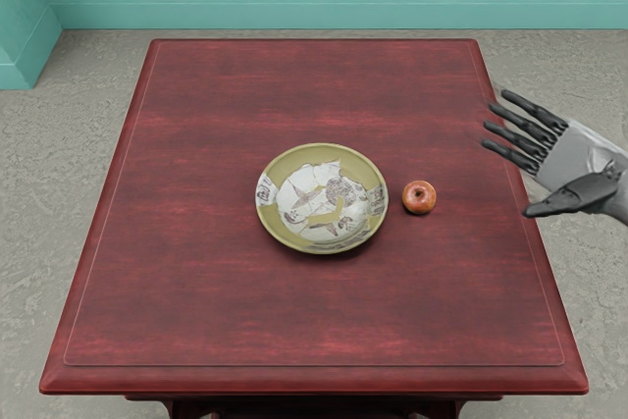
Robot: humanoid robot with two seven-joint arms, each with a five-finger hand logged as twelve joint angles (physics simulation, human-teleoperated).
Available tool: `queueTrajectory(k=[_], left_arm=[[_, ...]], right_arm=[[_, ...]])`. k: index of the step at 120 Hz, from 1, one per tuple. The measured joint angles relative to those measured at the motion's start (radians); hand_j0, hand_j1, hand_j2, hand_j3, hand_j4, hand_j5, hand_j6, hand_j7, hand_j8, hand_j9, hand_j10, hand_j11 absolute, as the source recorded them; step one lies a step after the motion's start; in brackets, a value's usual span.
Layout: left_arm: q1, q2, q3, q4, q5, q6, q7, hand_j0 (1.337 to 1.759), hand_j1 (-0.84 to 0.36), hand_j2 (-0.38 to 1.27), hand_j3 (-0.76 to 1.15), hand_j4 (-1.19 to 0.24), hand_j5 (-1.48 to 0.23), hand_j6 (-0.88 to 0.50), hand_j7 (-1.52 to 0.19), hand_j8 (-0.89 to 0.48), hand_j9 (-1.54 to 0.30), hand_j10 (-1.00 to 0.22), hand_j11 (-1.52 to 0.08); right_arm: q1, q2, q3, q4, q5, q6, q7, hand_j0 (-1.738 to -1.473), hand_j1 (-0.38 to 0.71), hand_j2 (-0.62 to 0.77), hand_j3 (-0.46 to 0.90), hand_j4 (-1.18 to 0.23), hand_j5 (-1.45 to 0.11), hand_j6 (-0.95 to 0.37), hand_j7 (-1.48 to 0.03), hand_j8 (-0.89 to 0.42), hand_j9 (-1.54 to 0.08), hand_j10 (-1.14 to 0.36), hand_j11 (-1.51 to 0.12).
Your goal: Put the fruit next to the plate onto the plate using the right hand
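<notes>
The fruit (419,197), small, round and red, resting on the surface (196,291) just beside the plate (322,150), we judge light, firm and prone to rolling, best cupped across its sides by the right robot hand (554,154), which hovers well apart, spread open and empty.

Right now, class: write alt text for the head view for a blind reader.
A small red fruit lies on a dark red table, just right of a patterned plate, not touching it. The robot's right hand hovers at the table's right edge, fingers spread, holding nothing.
</notes>
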Motion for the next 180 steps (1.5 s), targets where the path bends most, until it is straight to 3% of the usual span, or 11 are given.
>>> queueTrajectory(k=[16, 27, 48, 79, 98, 111, 140, 165, 180], left_arm=[[0.001, 0.000, 0.012, 0.000, 0.000, 0.000, 0.000, 1.658, 0.35, 0.00, 0.00, 0.00, 0.00, 0.00, 0.00, 0.00, 0.00, 0.00, 0.00], [0.008, 0.000, 0.013, 0.000, 0.000, 0.000, 0.000, 1.658, 0.35, 0.00, 0.00, 0.00, 0.00, 0.00, 0.00, 0.00, 0.00, 0.00, 0.00], [0.008, 0.000, 0.011, 0.000, 0.000, 0.000, 0.000, 1.658, 0.35, 0.00, 0.00, 0.00, 0.00, 0.00, 0.00, 0.00, 0.00, 0.00, 0.00], [0.005, 0.000, 0.011, 0.000, 0.000, 0.000, 0.000, 1.658, 0.35, 0.00, 0.00, 0.00, 0.00, 0.00, 0.00, 0.00, 0.00, 0.00, 0.00], [0.000, 0.000, 0.011, 0.000, 0.000, 0.000, 0.000, 1.658, 0.35, 0.00, 0.00, 0.00, 0.00, 0.00, 0.00, 0.00, 0.00, 0.00, 0.00], [0.000, 0.000, 0.011, 0.000, 0.000, 0.000, 0.000, 1.658, 0.35, 0.00, 0.00, 0.00, 0.00, 0.00, 0.00, 0.00, 0.00, 0.00, 0.00], [-0.003, 0.000, 0.011, 0.000, 0.000, 0.000, 0.000, 1.658, 0.35, 0.00, 0.00, 0.00, 0.00, 0.00, 0.00, 0.00, 0.00, 0.00, 0.00], [-0.005, 0.000, 0.012, 0.000, 0.000, 0.000, 0.000, 1.658, 0.35, 0.00, 0.00, 0.00, 0.00, 0.00, 0.00, 0.00, 0.00, 0.00, 0.00], [-0.006, 0.000, 0.013, 0.000, 0.000, 0.000, 0.000, 1.658, 0.35, 0.00, 0.00, 0.00, 0.00, 0.00, 0.00, 0.00, 0.00, 0.00, 0.00]], right_arm=[[-0.001, -0.051, -0.016, 0.001, -0.001, 0.000, -0.004, -1.658, -0.33, 0.00, 0.00, -0.02, -0.03, -0.02, -0.03, -0.02, -0.03, -0.02, -0.03], [0.070, -0.150, -0.093, 0.030, -0.001, -0.030, -0.008, -1.658, -0.33, 0.00, 0.00, -0.02, -0.03, -0.02, -0.03, -0.02, -0.03, -0.02, -0.03], [0.378, -0.235, -0.402, 0.073, -0.001, -0.283, -0.010, -1.658, -0.32, 0.00, 0.00, -0.02, -0.03, -0.02, -0.03, -0.02, -0.03, -0.02, -0.03], [0.676, -0.256, -0.858, 0.221, -0.005, -0.756, -0.010, -1.658, -0.31, 0.00, 0.00, -0.03, -0.04, -0.03, -0.04, -0.03, -0.04, -0.03, -0.04], [0.881, -0.213, -1.110, 0.258, -0.004, -1.058, -0.001, -1.658, -0.31, 0.00, 0.00, -0.03, -0.04, -0.03, -0.04, -0.03, -0.04, -0.03, -0.04], [1.002, -0.174, -1.284, 0.265, -0.001, -1.164, 0.000, -1.658, -0.32, 0.00, 0.00, -0.03, -0.04, -0.03, -0.04, -0.03, -0.04, -0.03, -0.04], [1.194, -0.105, -1.570, 0.268, 0.002, -1.216, 0.000, -1.658, -0.32, 0.00, 0.00, -0.03, -0.03, -0.03, -0.03, -0.03, -0.03, -0.03, -0.03], [1.430, -0.039, -1.840, 0.265, 0.058, -1.221, -0.010, -1.658, -0.32, 0.00, 0.00, -0.03, -0.03, -0.03, -0.03, -0.03, -0.03, -0.03, -0.03], [1.526, 0.044, -1.928, 0.218, 0.117, -1.222, -0.012, -1.658, -0.32, 0.00, 0.00, -0.03, -0.03, -0.03, -0.03, -0.03, -0.03, -0.03, -0.03]])
